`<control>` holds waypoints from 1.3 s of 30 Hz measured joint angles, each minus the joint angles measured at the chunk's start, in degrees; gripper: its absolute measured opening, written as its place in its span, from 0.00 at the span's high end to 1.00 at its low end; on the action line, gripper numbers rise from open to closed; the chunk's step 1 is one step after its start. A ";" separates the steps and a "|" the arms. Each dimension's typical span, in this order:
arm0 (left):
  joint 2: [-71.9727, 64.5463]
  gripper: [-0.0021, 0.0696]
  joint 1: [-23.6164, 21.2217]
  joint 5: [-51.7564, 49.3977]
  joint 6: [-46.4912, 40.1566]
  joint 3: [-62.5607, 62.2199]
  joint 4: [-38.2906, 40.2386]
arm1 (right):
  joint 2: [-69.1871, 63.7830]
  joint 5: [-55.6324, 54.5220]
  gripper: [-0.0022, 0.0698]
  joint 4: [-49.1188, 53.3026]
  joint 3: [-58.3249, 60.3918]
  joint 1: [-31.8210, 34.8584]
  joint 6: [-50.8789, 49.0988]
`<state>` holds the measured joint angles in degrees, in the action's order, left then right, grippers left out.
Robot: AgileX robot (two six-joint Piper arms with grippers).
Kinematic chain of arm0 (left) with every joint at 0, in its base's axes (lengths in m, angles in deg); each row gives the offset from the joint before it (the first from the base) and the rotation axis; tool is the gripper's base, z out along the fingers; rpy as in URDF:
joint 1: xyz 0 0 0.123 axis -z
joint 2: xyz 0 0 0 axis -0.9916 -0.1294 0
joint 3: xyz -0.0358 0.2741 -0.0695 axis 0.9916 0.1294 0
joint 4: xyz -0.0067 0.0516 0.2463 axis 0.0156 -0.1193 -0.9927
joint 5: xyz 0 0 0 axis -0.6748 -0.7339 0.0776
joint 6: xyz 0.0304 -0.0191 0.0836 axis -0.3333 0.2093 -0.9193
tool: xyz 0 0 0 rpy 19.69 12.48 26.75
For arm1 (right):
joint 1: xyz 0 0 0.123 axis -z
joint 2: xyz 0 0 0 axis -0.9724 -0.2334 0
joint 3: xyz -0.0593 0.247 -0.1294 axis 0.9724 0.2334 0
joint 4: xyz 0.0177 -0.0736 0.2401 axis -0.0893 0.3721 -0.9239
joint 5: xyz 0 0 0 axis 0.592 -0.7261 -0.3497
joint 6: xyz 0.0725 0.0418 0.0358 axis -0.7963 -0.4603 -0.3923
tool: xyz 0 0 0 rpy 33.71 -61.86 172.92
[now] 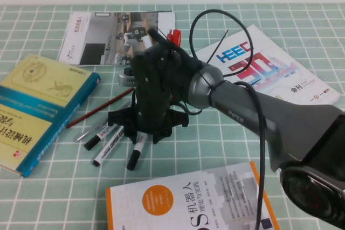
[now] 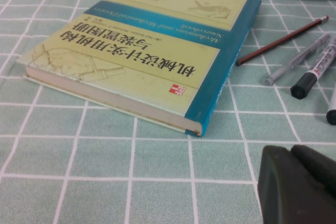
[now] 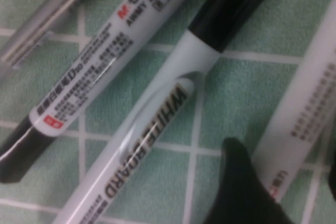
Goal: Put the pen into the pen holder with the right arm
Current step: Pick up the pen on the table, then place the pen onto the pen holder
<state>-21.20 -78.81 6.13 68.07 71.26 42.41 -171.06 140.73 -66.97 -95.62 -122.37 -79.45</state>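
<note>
pen [image 3: 307, 114]: light, stiff, slick barrel; grip mid-barrel | right gripper [image 1: 141, 133]: above markers near pen holder [image 1: 127, 75], spread wide, empty | left gripper [image 2: 299, 184]: beside book [image 2: 147, 45], opening unclear

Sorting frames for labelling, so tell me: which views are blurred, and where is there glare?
Right wrist view: soft all over, with the right tool just above the markers; the bold-lettered marker shows a bright streak. Left wrist view: the book is sharp, the left tool a dark blur. High view: evenly lit, no strong glare.
</note>
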 joint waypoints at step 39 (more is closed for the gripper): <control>0.00 0.98 0.00 0.00 0.00 0.00 0.00 | 21.52 -11.59 0.80 6.16 8.73 -1.07 17.77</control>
<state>-21.20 -78.81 6.13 68.07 71.26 42.41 -149.54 129.14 -60.81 -86.90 -123.44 -61.68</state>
